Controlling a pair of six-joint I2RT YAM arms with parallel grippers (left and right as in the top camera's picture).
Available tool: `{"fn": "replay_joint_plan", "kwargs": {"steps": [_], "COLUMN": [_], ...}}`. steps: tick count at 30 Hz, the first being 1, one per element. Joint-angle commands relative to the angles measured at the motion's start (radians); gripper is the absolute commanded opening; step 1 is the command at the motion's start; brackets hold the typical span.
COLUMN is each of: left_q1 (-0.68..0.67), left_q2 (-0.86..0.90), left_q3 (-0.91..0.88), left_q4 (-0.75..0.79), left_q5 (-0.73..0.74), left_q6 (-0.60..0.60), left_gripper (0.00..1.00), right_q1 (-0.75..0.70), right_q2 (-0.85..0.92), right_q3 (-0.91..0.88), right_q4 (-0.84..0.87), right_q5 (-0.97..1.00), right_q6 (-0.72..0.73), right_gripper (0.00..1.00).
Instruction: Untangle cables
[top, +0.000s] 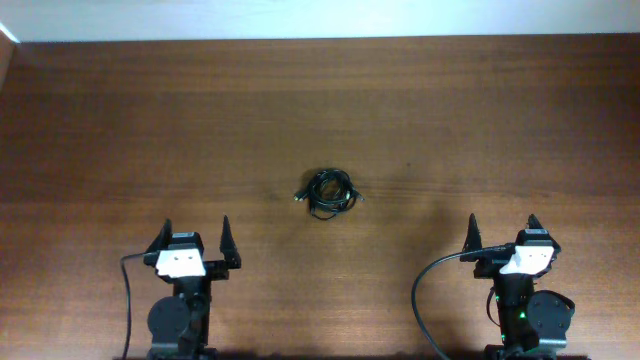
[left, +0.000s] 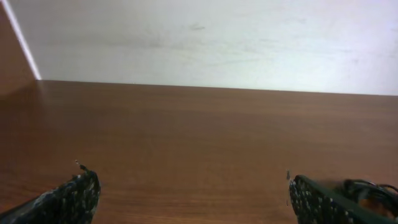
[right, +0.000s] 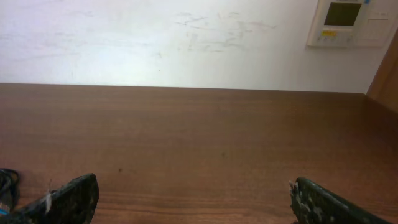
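The cables (top: 328, 192) lie knotted in one small black bundle on the wooden table, at the middle of the overhead view. My left gripper (top: 194, 238) is open and empty near the front edge, to the left of and nearer than the bundle. My right gripper (top: 503, 232) is open and empty near the front edge, to the right of the bundle. A bit of the bundle shows at the lower right edge of the left wrist view (left: 373, 188) and at the lower left edge of the right wrist view (right: 6, 183).
The brown wooden table (top: 150, 120) reaches to a white wall at the back. A wall panel (right: 351, 23) hangs at the upper right of the right wrist view. Thicker black arm wires (top: 425, 300) loop by each arm base.
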Motion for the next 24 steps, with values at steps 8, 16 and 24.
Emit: {"fn": "replay_joint_plan", "kwargs": {"steps": [8,16,24], "left_q1": [-0.005,-0.003,-0.004], "left_q2": [-0.008,-0.008,0.171], "left_q3": [-0.004,0.000,0.338], "left_q4": [0.117,0.497,0.183], "left_q5": [0.105,0.396,0.490], "left_q6": [0.014,0.013,0.075], "left_gripper": [0.99,0.99,0.99], "right_q1": [0.009,0.009,0.009], "right_q2": [-0.007,-0.007,-0.007], "right_q3": [-0.005,-0.005,-0.005], "right_q4": [-0.006,-0.006,-0.006], "right_q5": [0.009,0.009,0.009], "right_q6": [0.008,0.008,0.008], "right_gripper": [0.98,0.98,0.98]}}
